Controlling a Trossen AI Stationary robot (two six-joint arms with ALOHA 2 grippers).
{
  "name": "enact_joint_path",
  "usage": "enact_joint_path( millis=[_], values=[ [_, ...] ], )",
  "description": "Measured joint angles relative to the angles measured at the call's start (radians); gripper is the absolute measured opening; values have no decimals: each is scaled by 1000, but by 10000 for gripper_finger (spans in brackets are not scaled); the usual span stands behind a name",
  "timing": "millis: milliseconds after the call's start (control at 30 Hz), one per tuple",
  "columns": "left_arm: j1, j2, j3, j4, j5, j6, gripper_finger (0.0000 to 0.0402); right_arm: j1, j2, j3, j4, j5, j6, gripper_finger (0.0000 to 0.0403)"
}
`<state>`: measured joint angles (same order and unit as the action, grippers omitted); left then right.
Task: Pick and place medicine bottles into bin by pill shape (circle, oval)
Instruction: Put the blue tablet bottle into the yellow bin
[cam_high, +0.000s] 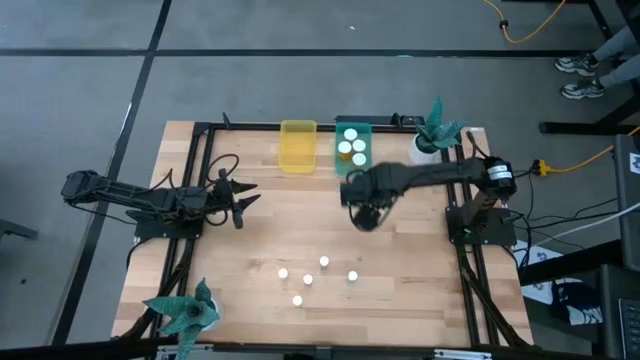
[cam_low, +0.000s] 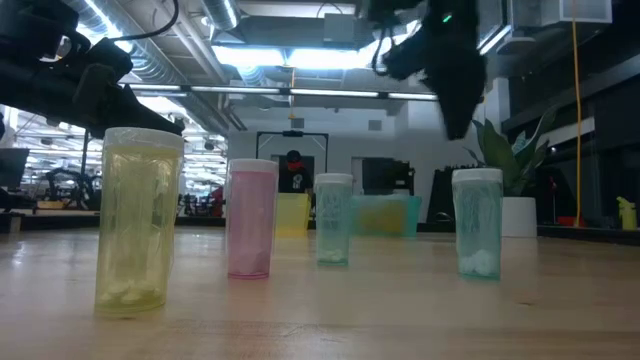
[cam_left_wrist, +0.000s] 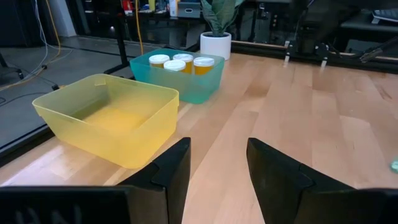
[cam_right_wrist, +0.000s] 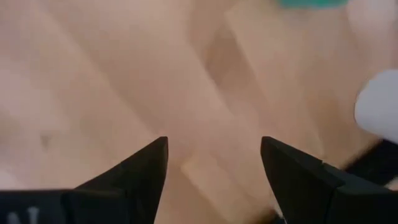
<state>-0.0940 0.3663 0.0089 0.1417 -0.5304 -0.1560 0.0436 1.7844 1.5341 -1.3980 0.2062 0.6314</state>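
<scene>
Several small white-capped medicine bottles (cam_high: 308, 280) stand upright on the table's near middle. The low view shows a yellow one (cam_low: 140, 220), a pink one (cam_low: 250, 218) and two teal ones (cam_low: 333, 220). Four more bottles (cam_left_wrist: 182, 62) stand in the teal bin (cam_high: 352, 150). The yellow bin (cam_high: 298, 146) beside it holds nothing I can see. My right gripper (cam_right_wrist: 214, 146) is open and empty, pointing down above bare wood (cam_high: 365, 216), between the bins and the bottle group. My left gripper (cam_left_wrist: 217, 146) is open and empty at the table's left (cam_high: 243, 200), facing the bins.
A white plant pot (cam_high: 428, 148) stands at the far right by the teal bin, and another plant (cam_high: 185, 312) sits at the near left corner. Black frame rails (cam_high: 200, 150) run along the table's edges. Bare wood lies between the bins and the bottles.
</scene>
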Motion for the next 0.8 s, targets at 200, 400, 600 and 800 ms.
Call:
enact_joint_path(
  millis=[200,400,600,800],
  values=[
    [0,0,0,0,0,-2,150,184,0,0,-33,-1,88,258],
    [0,0,0,0,0,-22,150,367,0,-1,21,-3,181,259],
    [0,0,0,0,0,-26,150,505,5,-57,264,-62,174,258],
    [0,0,0,0,0,-29,150,557,5,-227,543,-46,173,247]
  ],
)
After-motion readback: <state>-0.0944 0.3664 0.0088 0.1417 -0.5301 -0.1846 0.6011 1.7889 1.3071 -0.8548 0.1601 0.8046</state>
